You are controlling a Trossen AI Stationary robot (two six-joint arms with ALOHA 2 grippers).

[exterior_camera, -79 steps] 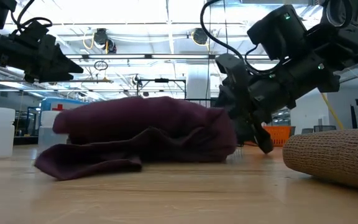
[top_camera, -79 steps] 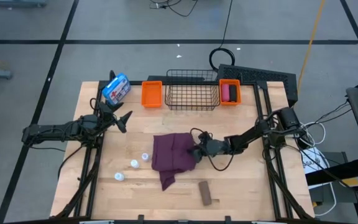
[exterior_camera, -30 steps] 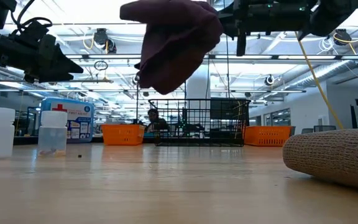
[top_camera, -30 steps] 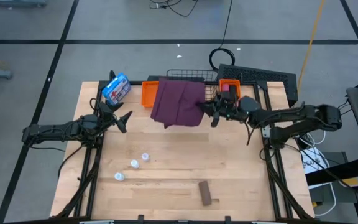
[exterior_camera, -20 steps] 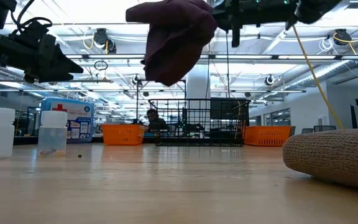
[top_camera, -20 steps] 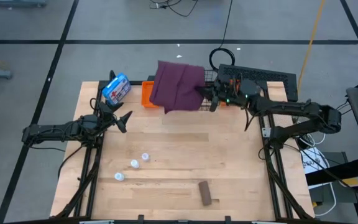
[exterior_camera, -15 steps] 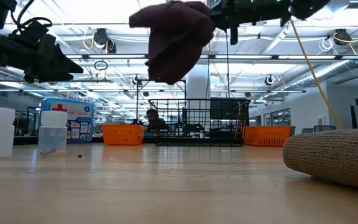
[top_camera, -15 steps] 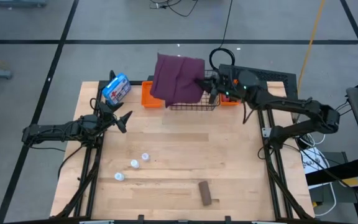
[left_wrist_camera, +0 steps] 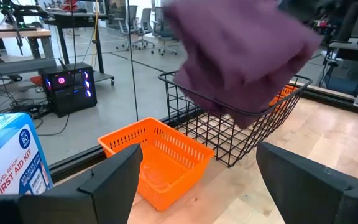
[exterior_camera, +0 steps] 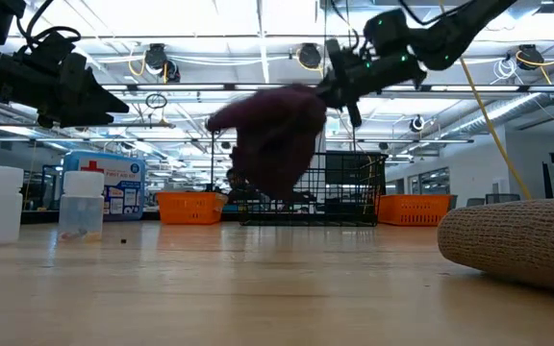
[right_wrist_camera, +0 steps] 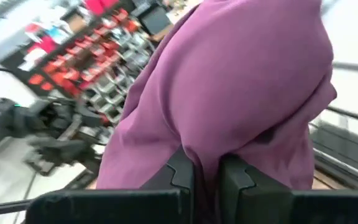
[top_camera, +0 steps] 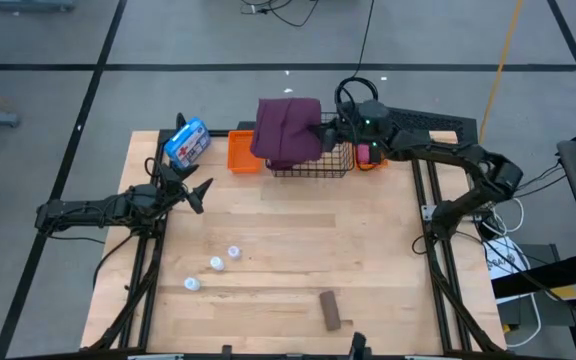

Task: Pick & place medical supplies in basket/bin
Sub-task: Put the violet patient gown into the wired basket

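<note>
The maroon cloth (top_camera: 288,133) hangs bunched over the black wire basket (top_camera: 313,165) at the table's far edge; its lower part dips to the basket's rim (left_wrist_camera: 253,115). My right gripper (top_camera: 333,131) is beside it on the right, shut on it. My left gripper (top_camera: 196,190) waits open near the table's left edge. Three white vials (top_camera: 215,264) stand on the near left of the table. A brown roll (top_camera: 332,310) lies near the near edge. A pink roll (top_camera: 376,152) sits in the right orange bin (top_camera: 369,160). My right gripper pinches a bunched fold of the maroon cloth (right_wrist_camera: 207,146) between its two fingers (right_wrist_camera: 180,174), coming nearly level from the table's right. The cloth (exterior_camera: 272,144) hangs slack below and beside the fingers, above the wire basket; how many layers are caught, I cannot tell.
A second orange bin (top_camera: 244,152) stands left of the wire basket, and a blue-and-white pouch (top_camera: 186,141) lies at the far left corner. The table's middle is bare wood. A black cable coil (top_camera: 356,92) lies beyond the far edge.
My right gripper has carried the maroon cloth toward the table's far edge until it is over the wire basket, and up, so the cloth now hangs higher, at the basket's rim. The gripper has closed on it.
</note>
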